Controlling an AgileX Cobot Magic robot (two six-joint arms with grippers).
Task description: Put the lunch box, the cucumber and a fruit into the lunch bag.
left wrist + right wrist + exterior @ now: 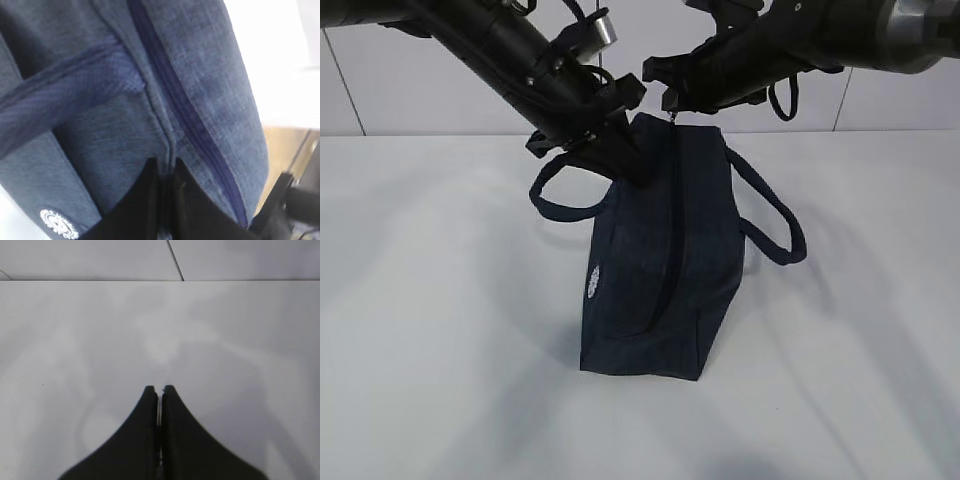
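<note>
Left claw (620, 160) pinches the zipped lunch bag (660, 260) fabric to steady it; right claw (672, 108) is clamped at its zipper end, likely the pull.

Both arms (500, 40) matte black, tubular; silver cylinder (603, 28) on left; black looped cable (782, 100) on right.

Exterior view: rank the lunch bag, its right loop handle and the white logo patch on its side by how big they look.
1. lunch bag, by far the largest.
2. right loop handle, a thin loop hanging off its side.
3. white logo patch, a small round mark low on the left face.
</note>
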